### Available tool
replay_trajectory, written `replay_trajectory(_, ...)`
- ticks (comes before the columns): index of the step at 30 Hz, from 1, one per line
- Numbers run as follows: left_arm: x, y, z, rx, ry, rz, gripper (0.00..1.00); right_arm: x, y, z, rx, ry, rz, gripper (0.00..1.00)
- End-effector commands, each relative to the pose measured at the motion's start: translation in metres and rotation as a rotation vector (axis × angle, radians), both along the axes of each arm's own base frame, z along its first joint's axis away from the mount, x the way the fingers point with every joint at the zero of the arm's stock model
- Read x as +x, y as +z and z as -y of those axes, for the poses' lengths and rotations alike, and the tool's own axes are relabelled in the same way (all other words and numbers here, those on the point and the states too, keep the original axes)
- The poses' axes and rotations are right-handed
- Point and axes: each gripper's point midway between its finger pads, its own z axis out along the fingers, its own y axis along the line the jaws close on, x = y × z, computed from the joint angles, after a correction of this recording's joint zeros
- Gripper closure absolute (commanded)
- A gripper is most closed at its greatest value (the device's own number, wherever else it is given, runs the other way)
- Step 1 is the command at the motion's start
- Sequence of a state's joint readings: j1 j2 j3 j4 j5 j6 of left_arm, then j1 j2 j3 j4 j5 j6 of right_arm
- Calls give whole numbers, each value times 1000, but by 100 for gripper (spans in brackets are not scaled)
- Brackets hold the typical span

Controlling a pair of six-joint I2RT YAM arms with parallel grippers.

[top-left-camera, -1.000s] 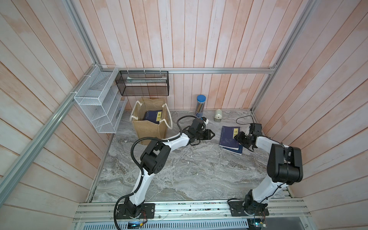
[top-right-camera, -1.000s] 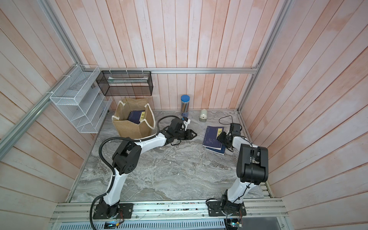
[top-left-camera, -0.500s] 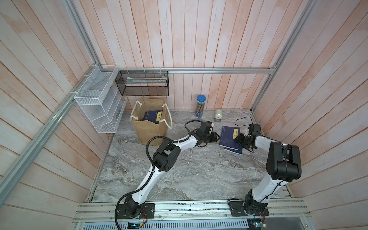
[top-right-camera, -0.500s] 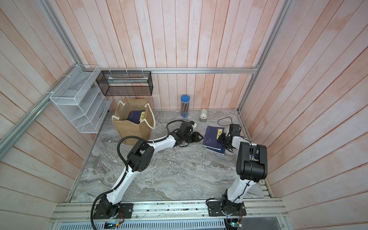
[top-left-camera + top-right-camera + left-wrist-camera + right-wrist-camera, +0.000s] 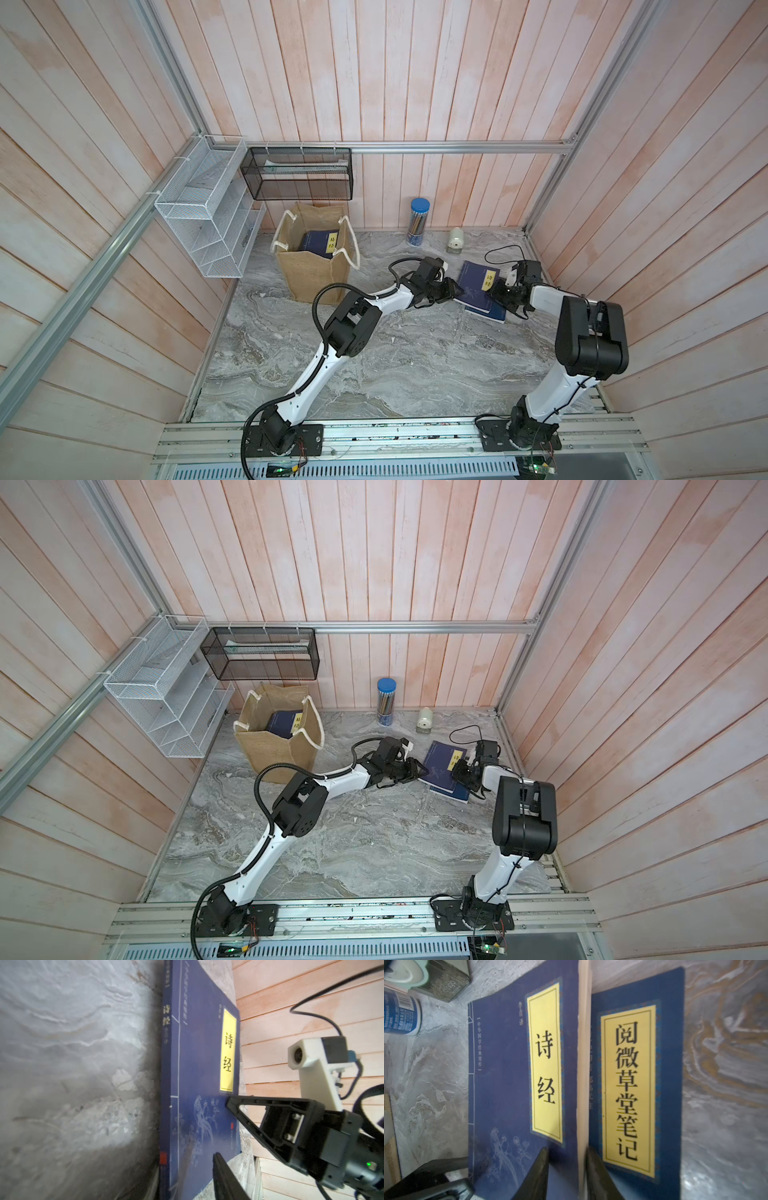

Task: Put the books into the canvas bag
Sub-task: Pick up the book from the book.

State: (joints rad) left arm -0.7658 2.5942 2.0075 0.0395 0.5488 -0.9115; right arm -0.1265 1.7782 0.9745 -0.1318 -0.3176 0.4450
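Observation:
Two navy books with yellow title labels lie stacked at the table's right: the top book (image 5: 473,282) (image 5: 508,1084) partly covers the lower book (image 5: 492,311) (image 5: 629,1084). My right gripper (image 5: 496,291) (image 5: 568,1152) is part open around the top book's page edge, one finger on the cover and one beneath. My left gripper (image 5: 452,291) is at that book's spine side and stands open. One of its fingers (image 5: 223,1174) hovers over the cover; the second is by the book's edge. The canvas bag (image 5: 311,274) stands at the back left with a navy book (image 5: 318,245) inside.
A blue-lidded pencil tube (image 5: 417,222) and a small white container (image 5: 456,241) stand by the back wall behind the books. A white wire rack (image 5: 208,224) and a black mesh basket (image 5: 297,172) hang above the bag. The right wall runs close beside my right arm.
My left arm has stretched rightward across the table to the books' spine side. My right gripper's jaws have narrowed onto the top book's edge.

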Motion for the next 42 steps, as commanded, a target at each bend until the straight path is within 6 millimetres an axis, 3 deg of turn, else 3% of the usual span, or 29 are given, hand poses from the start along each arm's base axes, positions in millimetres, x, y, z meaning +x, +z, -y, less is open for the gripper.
replay_trajectory(1, -13, 21, -3, -72, -40, -19, 59, -28, -19, -32, 55, 70, -99, 69)
replay_trajectory(3, -15, 33, -15, -83, -24, -3, 68, -33, -15, -43, 56, 92, -95, 69)
replay_trajectory(5, -17, 44, -34, -90, 2, 18, 85, -38, -9, -53, 56, 112, -85, 69)
replay_trajectory(8, -19, 59, -68, -83, 42, 51, 99, -45, 8, -65, 52, 139, -59, 62)
replay_trajectory(15, -32, 90, -153, -6, 90, 163, 100, -50, 97, -111, 26, 258, 147, 52)
replay_trajectory(20, -53, 136, -206, 9, 105, 286, 100, -53, 163, -152, 66, 315, 324, 52)
replay_trajectory(26, -74, 195, -262, -30, 122, 430, 100, -57, 226, -215, 163, 424, 485, 52)
replay_trajectory(29, -87, 225, -279, -83, 115, 497, 100, -60, 247, -248, 216, 487, 520, 51)
replay_trajectory(34, -114, 264, -287, -143, 58, 597, 100, -70, 276, -288, 327, 600, 565, 50)
replay_trajectory(38, -130, 278, -288, -190, 23, 611, 100, -80, 296, -302, 425, 652, 614, 48)
replay_trajectory(42, -139, 285, -291, -253, 10, 601, 100, -83, 301, -298, 476, 630, 628, 47)
